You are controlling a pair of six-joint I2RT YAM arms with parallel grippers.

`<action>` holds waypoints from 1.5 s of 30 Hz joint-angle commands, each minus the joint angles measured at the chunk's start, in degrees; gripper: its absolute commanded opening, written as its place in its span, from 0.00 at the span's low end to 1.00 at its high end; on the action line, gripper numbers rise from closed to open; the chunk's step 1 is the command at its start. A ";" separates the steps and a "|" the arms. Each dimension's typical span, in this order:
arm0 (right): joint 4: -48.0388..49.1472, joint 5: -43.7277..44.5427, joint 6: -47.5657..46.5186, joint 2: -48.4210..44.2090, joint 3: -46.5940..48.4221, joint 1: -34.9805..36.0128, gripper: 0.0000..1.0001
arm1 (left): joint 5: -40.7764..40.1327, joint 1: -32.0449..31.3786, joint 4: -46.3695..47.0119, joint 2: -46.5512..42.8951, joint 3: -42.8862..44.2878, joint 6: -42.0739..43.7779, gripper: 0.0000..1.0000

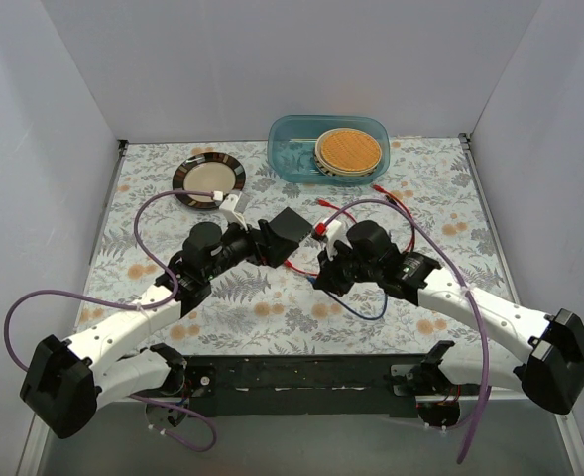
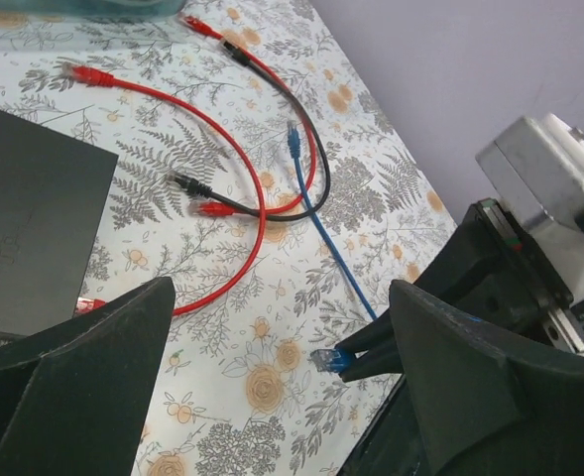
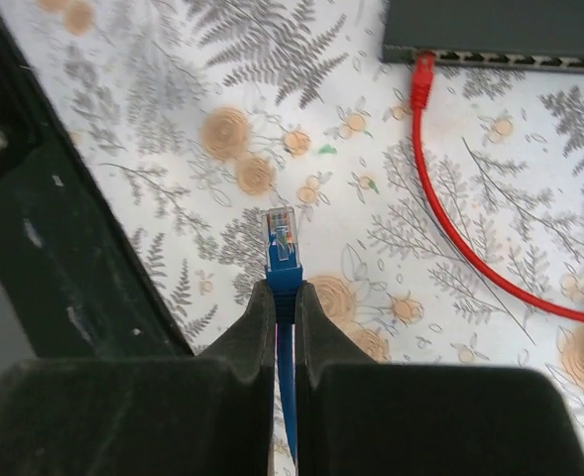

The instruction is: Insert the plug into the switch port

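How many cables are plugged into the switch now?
1: a red plug sits in the switch near its left end in the right wrist view. The switch's right part is cropped, so more may be hidden.

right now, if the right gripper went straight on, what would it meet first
The way looks free: ahead of the right gripper and the clear plug of its blue cable lies only bare floral tablecloth. The flat dark grey switch box sits right of that line, though depth is unclear.
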 commanded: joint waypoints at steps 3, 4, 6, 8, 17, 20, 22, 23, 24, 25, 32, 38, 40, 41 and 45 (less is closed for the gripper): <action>-5.48 28.78 0.49 2.20 3.57 5.64 0.01 | -4.20 0.45 -2.23 0.35 -0.42 0.26 0.89; -5.84 32.37 1.11 3.07 3.75 5.82 0.01 | -4.47 0.45 -2.49 0.26 -0.51 0.69 0.89; -6.28 34.77 2.25 3.78 4.01 5.99 0.01 | -5.35 0.54 -2.84 0.26 -0.59 1.13 0.89; -6.98 39.51 3.92 4.31 4.45 6.26 0.01 | -5.78 0.63 -3.19 0.61 -0.59 1.57 0.90; -3.12 42.78 3.49 11.51 7.26 6.26 0.01 | -6.14 3.26 -4.33 8.07 2.47 2.98 0.89; -0.93 40.32 2.26 14.50 8.75 5.56 0.01 | -3.07 6.24 -5.39 14.04 6.16 4.29 0.86; 0.74 36.21 1.82 16.60 9.80 3.55 0.01 | -0.79 7.83 -5.65 18.68 8.97 5.79 0.82; 0.83 35.14 1.64 17.40 10.25 2.93 0.01 | -0.26 9.66 -5.74 20.19 9.77 6.40 0.80; 1.62 34.52 1.29 18.19 10.60 2.48 0.01 | 0.62 10.55 -5.83 21.43 10.82 7.19 0.77; 1.89 33.21 0.94 19.59 11.39 1.78 0.01 | 1.41 11.60 -6.00 22.48 12.74 7.46 0.75; 1.63 29.51 -2.75 28.91 17.27 0.90 0.01 | 10.37 18.20 -9.43 36.09 23.47 8.52 0.48; 0.92 27.31 -3.98 35.15 20.44 0.90 0.01 | 15.22 19.09 -9.87 43.84 28.67 8.69 0.46; 0.92 26.96 -4.25 36.30 21.24 0.90 0.01 | 15.22 19.17 -9.61 45.52 29.38 8.78 0.46; 1.01 26.87 -4.25 36.65 21.59 0.90 0.01 | 15.13 19.17 -9.35 45.87 29.46 8.87 0.46; 1.01 26.52 -4.42 38.76 23.60 0.90 0.01 | 15.91 19.52 -8.91 47.45 30.34 8.70 0.46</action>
